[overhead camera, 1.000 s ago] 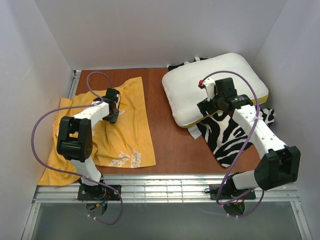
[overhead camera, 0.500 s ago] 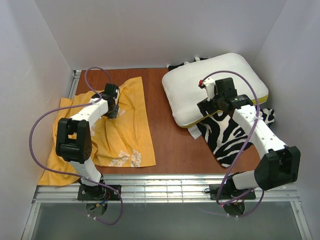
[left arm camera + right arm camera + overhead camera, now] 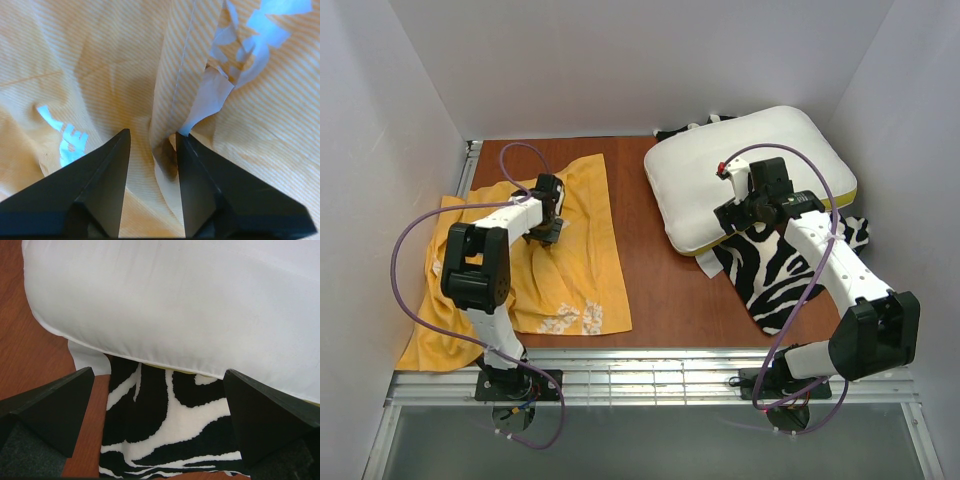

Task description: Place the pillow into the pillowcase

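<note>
The orange-yellow pillowcase (image 3: pixel 570 270) lies rumpled on the left of the table. My left gripper (image 3: pixel 548 230) is down on its upper middle. In the left wrist view its jaws (image 3: pixel 152 137) stand narrow, closing on a raised fold of the pillowcase (image 3: pixel 100 65), which presses against the right finger. The puffy white pillow (image 3: pixel 690 190) rests at the back right, partly on a zebra-striped cloth (image 3: pixel 770 285). My right gripper (image 3: pixel 732 222) hovers at the pillow's near edge, open wide and holding nothing. Between its fingers (image 3: pixel 159 371) show the pillow (image 3: pixel 175 295) and the zebra cloth (image 3: pixel 160 425).
White walls enclose the table on three sides. A metal rail (image 3: pixel 650 365) runs along the near edge by the arm bases. Bare brown tabletop (image 3: pixel 655 290) separates the pillowcase from the pillow. A white tag (image 3: pixel 87 357) hangs from the pillow's corner.
My left gripper has narrowed its jaws onto a fold of the pillowcase and its arm has shifted a little. The right arm has stayed almost still.
</note>
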